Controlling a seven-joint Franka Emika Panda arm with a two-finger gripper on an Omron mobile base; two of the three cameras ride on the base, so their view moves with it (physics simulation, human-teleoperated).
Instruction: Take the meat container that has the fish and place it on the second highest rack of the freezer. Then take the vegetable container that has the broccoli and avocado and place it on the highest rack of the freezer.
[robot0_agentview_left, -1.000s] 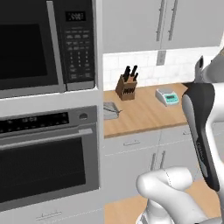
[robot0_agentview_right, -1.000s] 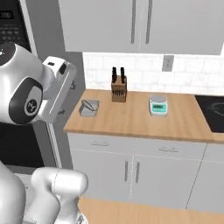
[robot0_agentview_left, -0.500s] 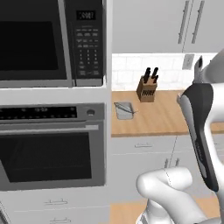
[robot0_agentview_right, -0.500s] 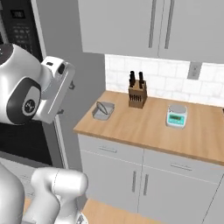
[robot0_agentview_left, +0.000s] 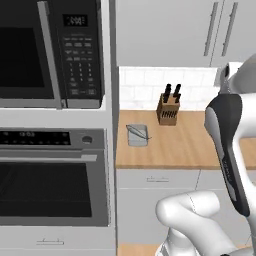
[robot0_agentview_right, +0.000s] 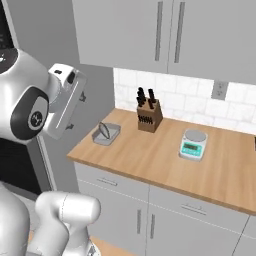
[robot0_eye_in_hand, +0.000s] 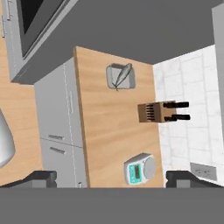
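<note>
The fingers, two dark tips at the bottom of the hand view, stand wide apart w/ nothing between them, high above the wooden tabletop.

Outward from them: a small kitchen scale nearest, then a wooden knife block by the tiled wall, then the meat container, a shallow grey tray w/ the thin silvery fish lying across it. In the left base view the tray sits at the tabletop's left end, just beside the oven column, w/ the wall oven below a microwave.

Judged step: reach for the fish tray. To do it well, prob. line up over one tray wall, not the fish, come down w/ the fingers spread, clamp the rim, lift level so the fish stays in.

Writing: microwave display & keypad and scale screen too blurred to read; no brand visible.
</note>
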